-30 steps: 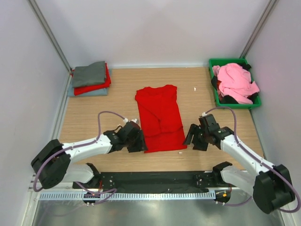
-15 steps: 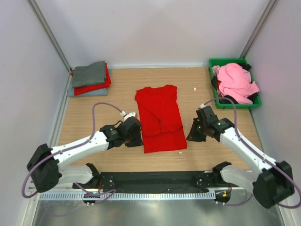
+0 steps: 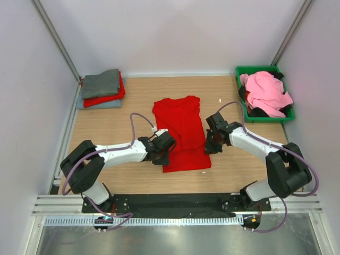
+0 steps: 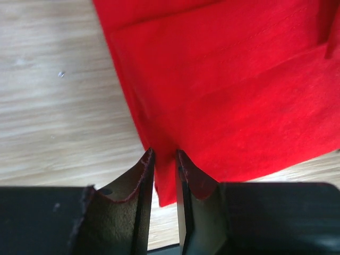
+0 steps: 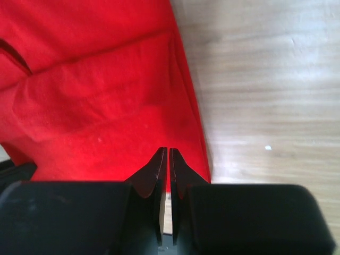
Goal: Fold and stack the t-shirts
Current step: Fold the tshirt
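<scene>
On the worktop (image 3: 122,117) the narrowed red t-shirt (image 3: 180,125) lay centred, my left fingers (image 4: 127,186) just over its near-left hem and right fingers (image 5: 149,178) just over its right edge (both low), so I judged the crosswise fold toward the collar came next.

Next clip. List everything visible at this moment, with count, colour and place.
large red t-shirt: 1, bright red, table centre, sides folded in
folded shirts: 3, grey over red over blue-grey, stacked at far left
pink shirt: 1, pink, heaped in the bin
dark cloth: count unclear, black, under the pink shirt
green bin: 1, green, far right
white specks: 2, white, on the table
table: 1, light wood
left claw: 1, black, over the large red t-shirt's left edge
right claw: 1, black, over its right edge
</scene>
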Controlling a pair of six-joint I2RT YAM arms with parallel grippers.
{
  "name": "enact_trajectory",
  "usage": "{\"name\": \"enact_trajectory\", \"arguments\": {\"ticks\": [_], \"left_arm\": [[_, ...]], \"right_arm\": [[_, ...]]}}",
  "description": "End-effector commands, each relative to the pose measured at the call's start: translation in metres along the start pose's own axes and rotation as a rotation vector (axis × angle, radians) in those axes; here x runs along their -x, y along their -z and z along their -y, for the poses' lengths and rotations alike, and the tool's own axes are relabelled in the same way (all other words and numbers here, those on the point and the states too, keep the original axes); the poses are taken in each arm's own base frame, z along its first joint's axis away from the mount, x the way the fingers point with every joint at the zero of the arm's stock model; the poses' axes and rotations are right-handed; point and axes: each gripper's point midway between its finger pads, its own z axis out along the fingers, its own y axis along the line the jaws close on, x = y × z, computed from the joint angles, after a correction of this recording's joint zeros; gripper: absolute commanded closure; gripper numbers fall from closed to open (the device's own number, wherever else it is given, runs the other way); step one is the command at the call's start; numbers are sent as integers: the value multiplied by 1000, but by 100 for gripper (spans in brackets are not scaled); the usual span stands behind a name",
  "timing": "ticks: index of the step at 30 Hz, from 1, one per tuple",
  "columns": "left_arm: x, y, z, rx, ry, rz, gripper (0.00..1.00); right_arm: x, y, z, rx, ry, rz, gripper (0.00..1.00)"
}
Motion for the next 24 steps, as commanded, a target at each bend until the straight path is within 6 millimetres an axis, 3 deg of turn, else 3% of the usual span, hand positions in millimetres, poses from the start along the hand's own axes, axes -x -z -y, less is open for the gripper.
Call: {"name": "enact_trajectory", "arguments": {"ticks": [1, 9, 16, 24], "left_arm": [[24, 0, 17, -26, -29, 80, 77], [33, -5, 18, 9, -62, 92, 77], [42, -5, 13, 56, -87, 94, 77], [35, 7, -2, 95, -97, 74, 75]], "right_arm": [[26, -7, -17, 22, 37, 63, 89], [39, -32, -22, -21, 61, 35, 91], [53, -37, -31, -34, 90, 28, 92], [76, -45, -38, -67, 116, 50, 92]]}}
